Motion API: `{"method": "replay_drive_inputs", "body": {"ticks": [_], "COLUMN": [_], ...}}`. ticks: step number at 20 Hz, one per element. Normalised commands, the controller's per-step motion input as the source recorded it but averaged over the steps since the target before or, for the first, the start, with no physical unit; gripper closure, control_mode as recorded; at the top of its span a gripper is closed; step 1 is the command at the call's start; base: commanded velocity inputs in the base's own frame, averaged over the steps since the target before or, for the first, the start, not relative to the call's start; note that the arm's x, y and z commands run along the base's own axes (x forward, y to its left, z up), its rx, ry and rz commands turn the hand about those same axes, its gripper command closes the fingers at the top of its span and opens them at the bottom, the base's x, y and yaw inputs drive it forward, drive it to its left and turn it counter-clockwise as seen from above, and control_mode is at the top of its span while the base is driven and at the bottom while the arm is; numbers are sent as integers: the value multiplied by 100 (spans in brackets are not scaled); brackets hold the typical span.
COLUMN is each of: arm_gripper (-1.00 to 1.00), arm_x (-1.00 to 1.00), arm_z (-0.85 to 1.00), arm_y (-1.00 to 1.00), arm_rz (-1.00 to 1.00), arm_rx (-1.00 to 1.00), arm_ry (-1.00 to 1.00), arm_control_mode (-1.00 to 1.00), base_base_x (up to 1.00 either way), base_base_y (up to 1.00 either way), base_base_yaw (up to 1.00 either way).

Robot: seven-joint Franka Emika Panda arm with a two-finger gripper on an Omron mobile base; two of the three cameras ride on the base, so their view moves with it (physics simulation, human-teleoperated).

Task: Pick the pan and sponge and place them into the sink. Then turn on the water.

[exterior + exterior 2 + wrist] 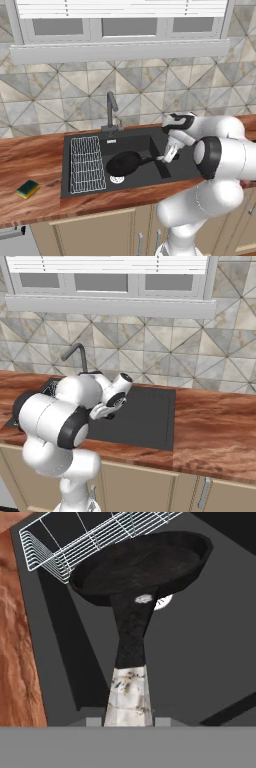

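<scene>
Over the black sink, frame centre, the gripper pinches the pan handle; releasing high, it might tip.

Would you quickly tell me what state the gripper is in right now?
Gripper: closed on the light tip of the pan handle, with the pan over the sink basin.
</scene>
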Motion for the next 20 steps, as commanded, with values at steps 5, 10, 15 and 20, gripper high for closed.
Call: {"method": "replay_drive_inputs", "body": {"ticks": [5, 10, 15, 20], "arm_gripper": [100, 100, 100, 100], "arm_x": [20, 20, 19, 17], "arm_z": [-13, -14, -9, -13], "arm_y": [20, 20, 0, -3], "arm_rz": [-1, -1, 0, 0], "arm_rx": [0, 0, -5, -11], "arm_ry": [0, -2, -5, -6], "arm_control_mode": [-100, -100, -100, -100], "base_base_x": [0, 0, 0, 0], "base_base_y": [0, 0, 0, 0], "base_base_yaw": [0, 0, 0, 0]}}
